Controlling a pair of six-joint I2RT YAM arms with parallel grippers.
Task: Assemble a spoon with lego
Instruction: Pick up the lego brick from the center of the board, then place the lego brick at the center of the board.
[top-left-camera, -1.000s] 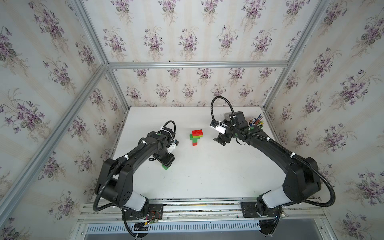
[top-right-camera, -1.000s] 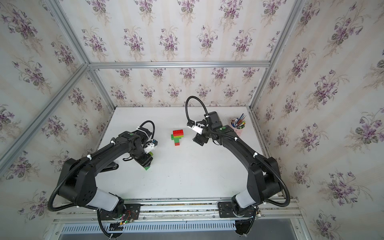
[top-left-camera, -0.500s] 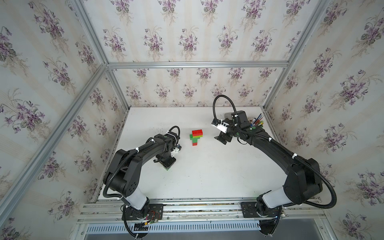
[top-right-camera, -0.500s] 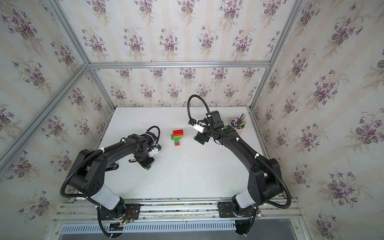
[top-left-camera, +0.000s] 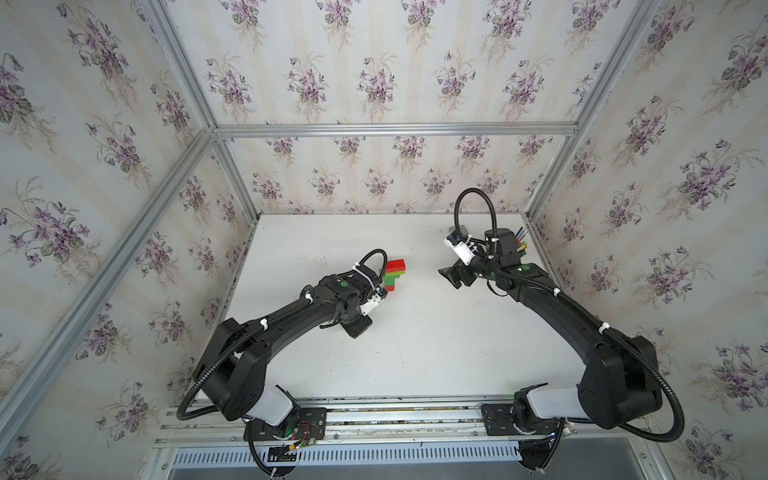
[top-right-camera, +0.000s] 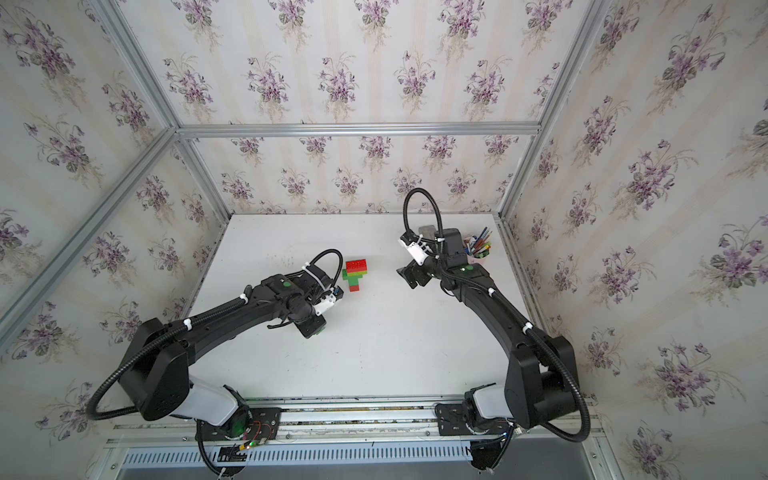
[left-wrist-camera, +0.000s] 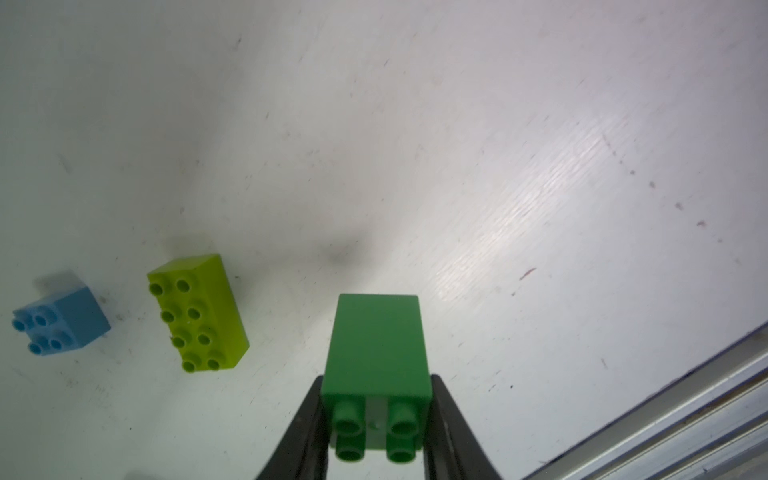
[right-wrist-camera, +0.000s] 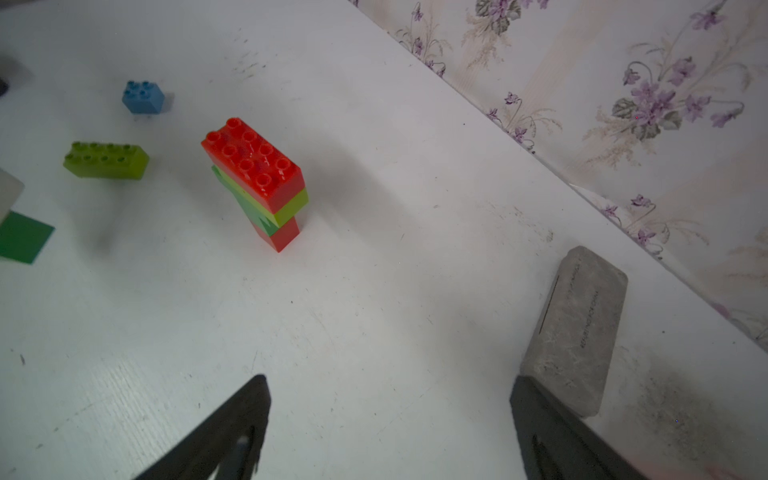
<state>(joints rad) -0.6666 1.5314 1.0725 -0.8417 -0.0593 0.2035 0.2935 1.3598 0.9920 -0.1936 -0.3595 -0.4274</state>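
My left gripper is shut on a dark green lego brick, studs facing the camera. In both top views this gripper is left of and nearer than the partial spoon. The spoon stands upright as a small stack: red 2x4 on top, then lime, green and a red base. A loose lime 2x4 brick and a light blue 2x2 brick lie on the table. My right gripper is open and holds nothing, to the right of the spoon.
A grey rectangular block lies by the back wall, close to one right fingertip. A cup of pens stands at the back right corner. A metal rail runs along the table edge near the left gripper. Papered walls enclose three sides.
The left gripper has closed on the dark green brick and shifted a little to the right with it. The right arm has shifted a little to the right, turning its gripper, and stays open.
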